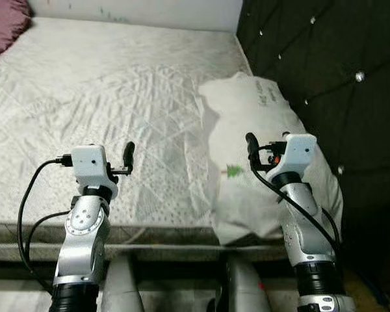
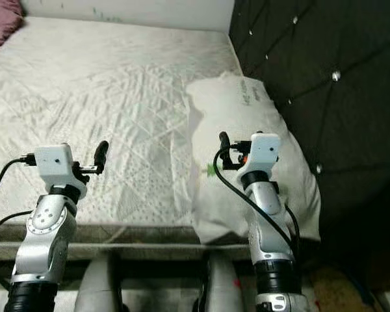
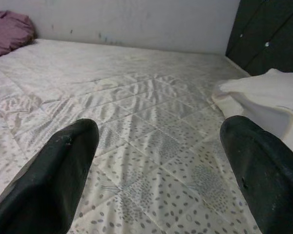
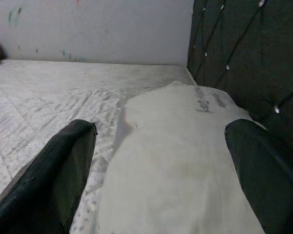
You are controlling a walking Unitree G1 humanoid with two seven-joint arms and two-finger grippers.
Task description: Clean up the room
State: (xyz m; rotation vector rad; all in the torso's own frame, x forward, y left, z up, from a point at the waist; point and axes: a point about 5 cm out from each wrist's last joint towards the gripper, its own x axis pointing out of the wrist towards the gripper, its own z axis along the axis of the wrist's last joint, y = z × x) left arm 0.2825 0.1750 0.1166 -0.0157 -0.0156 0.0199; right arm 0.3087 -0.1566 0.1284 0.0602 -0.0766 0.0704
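Both pairs of black fingers are spread wide and grasp nothing. In the left wrist view the two fingers (image 3: pixel 49 180) frame a stretch of bare quilted mattress (image 1: pixel 117 97); in the right wrist view the fingers (image 4: pixel 53 175) bracket the white pillow (image 1: pixel 260 162), which lies straight ahead of them. That framing suggests, to my eye, that the right arm is lined up on the pillow as the thing to tidy, while the left is raised alongside, ready to help with a soft, bulky load.

The left gripper (image 1: pixel 127 158) hovers above the near part of the bed, well clear of the pillow. The right gripper (image 1: pixel 251 151) hovers over the pillow's near half, close above the cloth; I cannot tell whether it touches.

The pillow sits at the right side of the bed, pressed against the dark tufted headboard (image 1: pixel 325 78), one corner hanging over the mattress edge nearest the robot. It bears faint green lettering near the top and a small green mark lower down. It looks slumped and creased, so it would likely sag if lifted from one end, which would be a reason for bringing both arms up.

Far off at the bed's left corner, by the pale wall (image 1: pixel 136 10), lies a bunched purple cloth (image 1: pixel 6 23), probably another item for tidying.
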